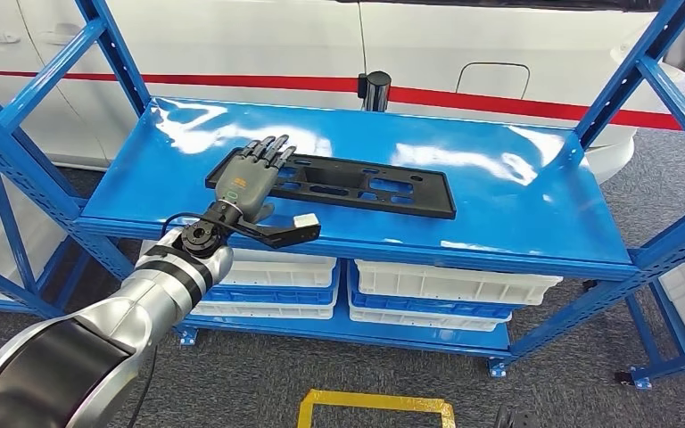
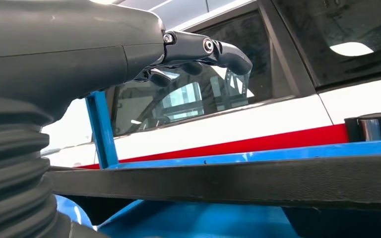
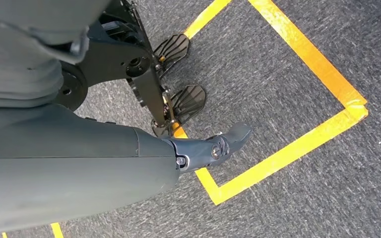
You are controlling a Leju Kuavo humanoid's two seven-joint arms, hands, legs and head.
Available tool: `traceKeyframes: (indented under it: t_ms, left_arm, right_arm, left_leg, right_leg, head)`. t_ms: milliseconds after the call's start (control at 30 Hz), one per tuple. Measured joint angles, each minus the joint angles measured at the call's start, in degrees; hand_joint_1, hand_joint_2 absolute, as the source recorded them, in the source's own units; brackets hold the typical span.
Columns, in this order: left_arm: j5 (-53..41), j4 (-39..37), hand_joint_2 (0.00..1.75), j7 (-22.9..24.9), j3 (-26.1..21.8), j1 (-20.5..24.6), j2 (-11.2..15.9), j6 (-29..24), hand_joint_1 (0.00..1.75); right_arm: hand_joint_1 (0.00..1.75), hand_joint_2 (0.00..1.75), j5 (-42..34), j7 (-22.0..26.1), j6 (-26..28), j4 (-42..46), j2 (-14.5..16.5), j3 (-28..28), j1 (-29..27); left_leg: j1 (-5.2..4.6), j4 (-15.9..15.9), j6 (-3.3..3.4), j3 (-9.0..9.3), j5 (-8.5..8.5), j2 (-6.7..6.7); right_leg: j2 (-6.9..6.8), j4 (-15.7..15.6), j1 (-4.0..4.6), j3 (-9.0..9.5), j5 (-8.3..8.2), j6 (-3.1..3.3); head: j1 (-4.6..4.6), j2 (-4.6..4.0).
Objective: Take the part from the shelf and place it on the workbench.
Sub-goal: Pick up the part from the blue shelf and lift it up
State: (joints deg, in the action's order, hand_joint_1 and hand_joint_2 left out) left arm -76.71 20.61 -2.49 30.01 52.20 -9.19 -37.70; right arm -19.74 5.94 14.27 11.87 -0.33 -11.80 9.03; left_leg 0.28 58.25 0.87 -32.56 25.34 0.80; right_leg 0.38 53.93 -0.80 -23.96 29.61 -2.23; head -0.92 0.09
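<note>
Black part (image 1: 357, 185) on blue shelf (image 1: 499, 209) | left hand (image 1: 248, 183) flat over its end, fingers spread, empty

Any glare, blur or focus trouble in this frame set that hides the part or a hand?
Head view: white glare patches on the blue shelf, yet the black part and left hand read sharply. Left wrist view: the part's near edge is soft, out of focus. Right wrist view: even light, right hand clear.

Left hand (image 1: 248, 181) over part (image 1: 339, 183) (perhaps touching).
</note>
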Motion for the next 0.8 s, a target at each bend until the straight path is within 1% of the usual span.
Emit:
traceKeyframes:
  t_ms: [133,333,667,800]
  left_arm:
    - [0.6,-0.2,1.75,-1.5,0.0,0.0,-0.1,0.0,1.75]
    - [1.1,-0.4,1.75,-2.4,-0.1,0.0,-0.1,0.1,1.75]
    - [1.4,-0.4,1.75,-2.5,-0.4,0.0,-0.1,0.1,1.75]
    - [2.1,-0.4,1.75,-2.1,-0.8,0.0,-0.1,1.0,1.75]
  right_arm:
    - [0.00,0.00,0.0,0.0,0.0,0.0,0.0,0.0,0.0]
    - [0.00,0.00,0.0,0.0,0.0,0.0,0.0,0.0,0.0]
    - [0.00,0.00,0.1,0.1,-0.1,0.0,0.0,0.0,0.0]
    - [0.00,0.00,0.2,0.1,-0.2,0.0,0.0,0.0,0.0]
  left_leg:
    - [0.00,0.0,0.00,0.00,0.00,0.00]
    - [0.00,0.0,0.00,0.00,0.00,0.00]
    - [0.00,0.0,0.00,0.00,0.00,0.00]
    - [0.00,0.0,0.00,0.00,0.00,-0.01]
  right_leg:
    - [0.00,0.0,0.00,-0.01,0.00,0.00]
    - [0.00,0.0,0.00,-0.01,0.00,0.00]
    - [0.00,0.0,0.00,0.00,0.00,0.00]
    - [0.00,0.0,0.00,0.00,0.00,0.00]
  head:
    - [0.00,0.00]
    - [0.00,0.00]
    - [-0.01,0.00]
    - [0.00,0.00]
